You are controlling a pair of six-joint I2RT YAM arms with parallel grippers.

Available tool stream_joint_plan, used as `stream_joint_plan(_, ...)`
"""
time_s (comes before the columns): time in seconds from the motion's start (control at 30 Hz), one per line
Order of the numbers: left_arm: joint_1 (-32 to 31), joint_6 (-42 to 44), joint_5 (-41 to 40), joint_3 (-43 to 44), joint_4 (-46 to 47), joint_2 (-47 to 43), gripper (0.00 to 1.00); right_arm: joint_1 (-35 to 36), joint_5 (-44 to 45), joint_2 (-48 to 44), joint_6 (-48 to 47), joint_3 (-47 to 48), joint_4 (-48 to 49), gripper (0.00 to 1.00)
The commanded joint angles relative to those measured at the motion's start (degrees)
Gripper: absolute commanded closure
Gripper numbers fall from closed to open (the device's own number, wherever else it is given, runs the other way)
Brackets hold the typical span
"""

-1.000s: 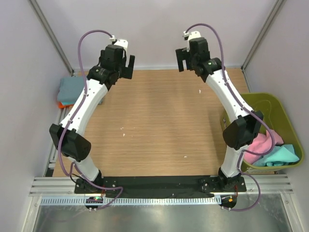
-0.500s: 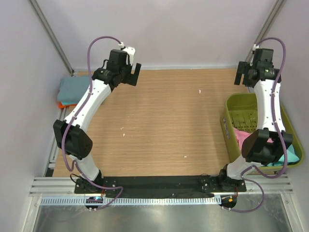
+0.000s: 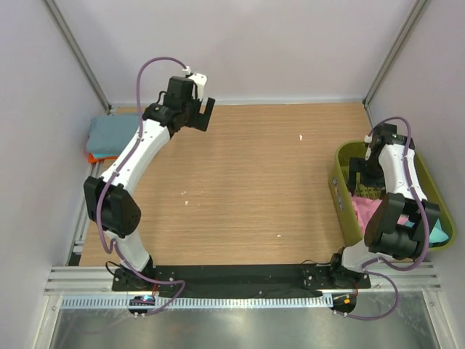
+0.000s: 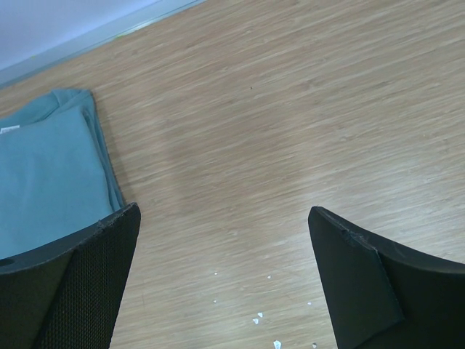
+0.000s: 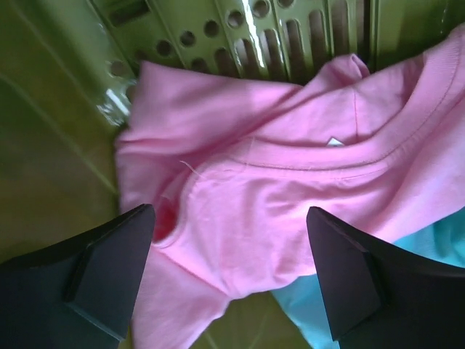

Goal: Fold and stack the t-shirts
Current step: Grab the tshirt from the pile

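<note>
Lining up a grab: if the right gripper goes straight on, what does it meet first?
The right gripper would likely meet the pink shirt first; it lies in the basket, seen between the open fingers. How far off is unclear.

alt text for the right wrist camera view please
The open right gripper hovers over a crumpled bright pink cloth t-shirt lying in an olive-green slotted plastic basket. A light teal cloth peeks out beneath it.

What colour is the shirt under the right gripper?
The shirt is bright pink, clearest in the right wrist view.
</note>
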Motion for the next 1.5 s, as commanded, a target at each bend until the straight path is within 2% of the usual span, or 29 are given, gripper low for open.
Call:
stream_joint_plan(0.0, 0.2, 1.1, 1.2, 0.4, 2.3, 0.4, 0.03, -1.6, 6.0, -2.8, -6.3, -2.5, 0.9, 0.09)
stream_joint_plan(0.17, 0.2, -0.3, 1.6, 1.8, 1.6, 1.8, 0.02, -9.3, 5.5, -1.3, -9.2, -3.4, 0.7, 0.13)
stream_joint_plan(0.37, 0.1, -0.9, 1.6, 2.9, 1.4, 2.7, 0.03, -10.2, 5.2, -1.6, -9.4, -6.6, -0.3, 0.19)
stream_joint_plan(0.53, 0.2, -0.6, 0.9, 4.1, 1.4, 2.8, 0.03, -10.6, 4.0, -0.7, -8.7, -7.9, 0.6, 0.28)
stream_joint_plan(0.63, 0.2, -0.2, 0.8, 4.2, 1.4, 2.9, 0.03, -11.2, 3.3, 0.0, -8.9, -7.8, 0.8, 0.44)
stream_joint_plan(0.73, 0.2, -0.1, 0.7, 3.9, 1.6, 3.1, 0.02, -12.2, 3.6, 0.4, -8.8, -7.2, 1.0, 0.71)
stream_joint_plan(0.77, 0.2, -0.2, 0.7, 3.9, 1.8, 3.2, 0.03, -12.4, 3.9, 0.2, -8.7, -6.9, 1.1, 0.86)
stream_joint_plan(0.87, 0.2, -0.5, 0.9, 4.1, 2.0, 3.3, 0.02, -12.7, 4.4, -0.2, -8.4, -5.7, 1.2, 0.99)
stream_joint_plan(1.17, 0.2, -1.4, 1.8, 4.1, 3.0, 3.3, 0.02, -12.7, 5.3, -0.5, -7.0, -1.8, 1.9, 0.99)
stream_joint_plan(1.2, 0.1, -1.3, 1.8, 4.2, 3.0, 3.2, 0.02, -12.7, 6.7, -0.5, -6.9, -2.0, 2.5, 0.94)
stream_joint_plan(1.23, 0.2, -1.3, 1.8, 4.2, 3.0, 3.1, 0.02, -12.7, 7.0, -0.4, -7.2, -2.7, 2.5, 0.77)
stream_joint_plan(1.3, 0.2, -1.2, 1.4, 3.7, 3.0, 2.9, 0.02, -12.8, 7.9, -0.1, -7.0, -3.4, 2.7, 0.61)
stream_joint_plan(1.33, 0.2, -1.2, 1.3, 3.6, 3.0, 2.9, 0.02, -12.8, 8.1, -0.1, -6.9, -3.7, 2.8, 0.56)
stream_joint_plan(1.4, 0.1, -1.3, 1.1, 3.1, 2.9, 2.7, 0.02, -12.8, 8.2, -0.1, -6.9, -4.9, 3.2, 0.52)
stream_joint_plan(1.43, 0.2, -1.5, 1.1, 3.0, 2.9, 2.7, 0.02, -12.8, 8.9, 0.2, -6.8, -5.8, 3.1, 0.45)
stream_joint_plan(1.47, 0.2, -1.4, 1.1, 3.0, 2.9, 2.6, 0.02, -13.0, 9.1, 0.3, -6.8, -6.3, 3.2, 0.45)
